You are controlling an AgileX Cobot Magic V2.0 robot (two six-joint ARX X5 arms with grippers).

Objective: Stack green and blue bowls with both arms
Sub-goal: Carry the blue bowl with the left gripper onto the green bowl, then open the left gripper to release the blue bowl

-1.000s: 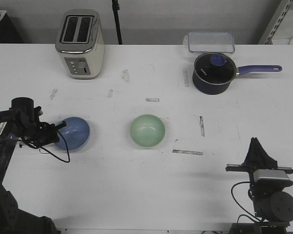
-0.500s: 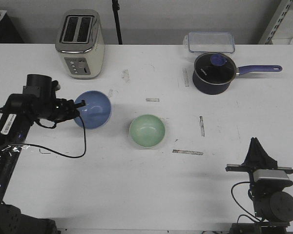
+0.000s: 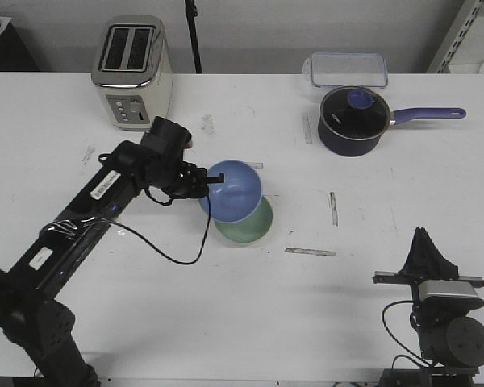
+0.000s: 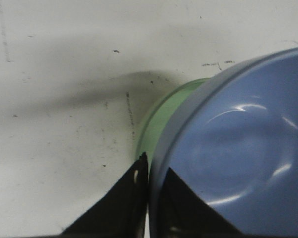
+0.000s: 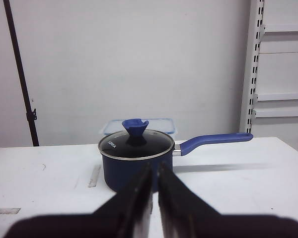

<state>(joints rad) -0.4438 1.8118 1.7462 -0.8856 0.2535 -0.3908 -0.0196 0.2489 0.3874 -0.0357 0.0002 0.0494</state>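
My left gripper [image 3: 214, 181] is shut on the rim of the blue bowl [image 3: 232, 190] and holds it in the air, partly over the green bowl [image 3: 254, 228], which rests on the table mid-centre. In the left wrist view the blue bowl [image 4: 238, 148] fills the right half of the frame, its rim pinched at my left gripper [image 4: 151, 171], with the green bowl [image 4: 161, 119] showing just behind. My right gripper [image 3: 424, 246] is parked at the front right, shut and empty; in the right wrist view it [image 5: 154, 171] points at the saucepan.
A dark navy saucepan [image 3: 353, 121] with a purple-blue handle stands at the back right, with a clear plastic box [image 3: 348, 69] behind it. A toaster [image 3: 132, 72] stands at the back left. Tape strips [image 3: 310, 251] lie on the white table.
My left arm has lifted the blue bowl from the left side of the table and carried it right, until it overlaps the green bowl. The right arm has not moved.
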